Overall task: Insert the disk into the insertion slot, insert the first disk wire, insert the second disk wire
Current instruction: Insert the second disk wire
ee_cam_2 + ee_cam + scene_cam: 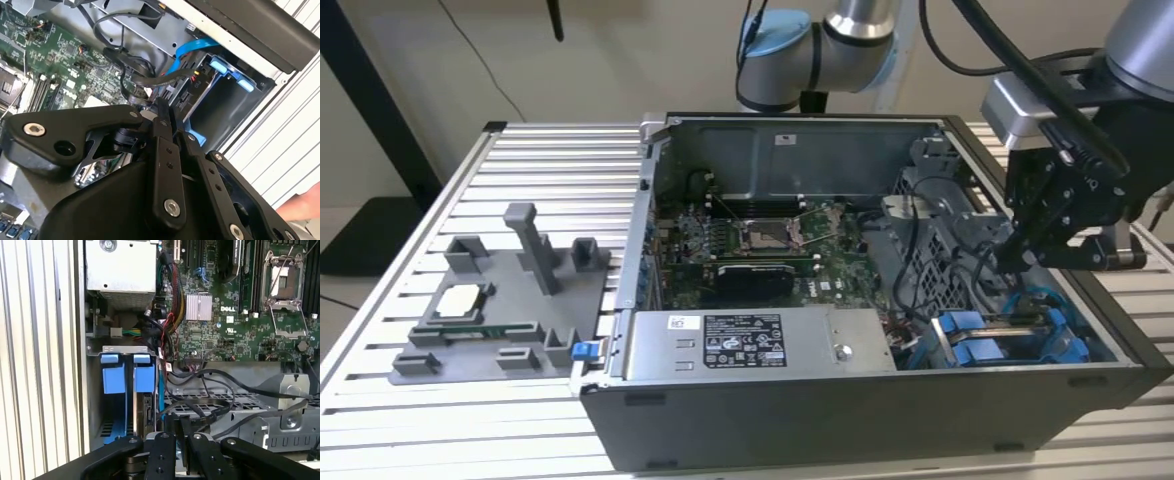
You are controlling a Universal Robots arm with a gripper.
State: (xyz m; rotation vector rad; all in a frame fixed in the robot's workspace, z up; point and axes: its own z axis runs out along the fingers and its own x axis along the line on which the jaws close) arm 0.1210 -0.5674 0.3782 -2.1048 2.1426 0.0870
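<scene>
Blue carrier with the disk [145, 405] sits edge-up in the insertion slot [120, 348] beside the power supply [761, 343], directly below the gripper [1017, 262], fingers together, nothing visibly clamped.

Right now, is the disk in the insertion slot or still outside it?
In. The disk, in its blue carrier, stands on edge inside the insertion slot, near the case's corner. The gripper is just above it.
</scene>
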